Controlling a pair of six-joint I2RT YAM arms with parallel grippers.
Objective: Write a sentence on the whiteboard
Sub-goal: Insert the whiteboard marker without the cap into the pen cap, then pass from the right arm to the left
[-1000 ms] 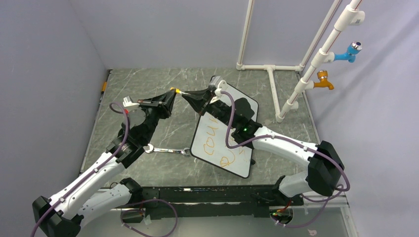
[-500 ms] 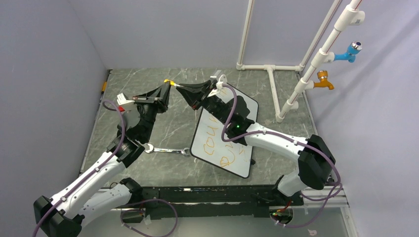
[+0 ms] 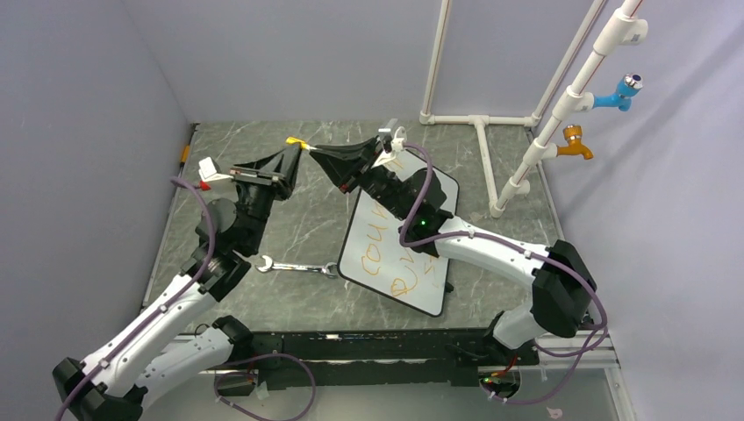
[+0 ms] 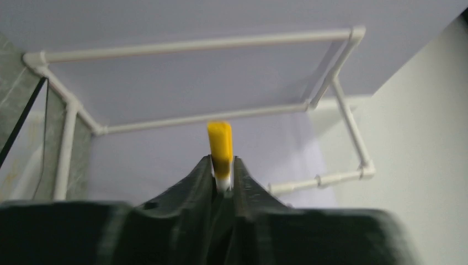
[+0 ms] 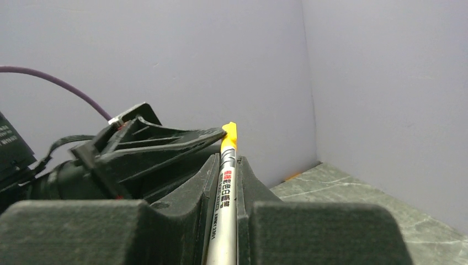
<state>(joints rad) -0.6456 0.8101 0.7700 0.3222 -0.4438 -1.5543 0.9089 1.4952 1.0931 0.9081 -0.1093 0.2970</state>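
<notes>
The whiteboard lies on the table right of centre, partly under my right arm. The sentence shows as orange letters in three rows on it. Above the table left of the board, my two grippers meet tip to tip. The right gripper is shut on a white marker with its yellow cap on the end. The left gripper is just opening at that cap, which sticks out past its fingers.
A metal wrench lies left of the board, near my left arm. A white pipe frame stands at the back right, carrying a blue tap and an orange tap. Grey walls close in the left and the back.
Both grippers, still joined at the marker, have moved up and back to the left. The left wrist has swung further left.
</notes>
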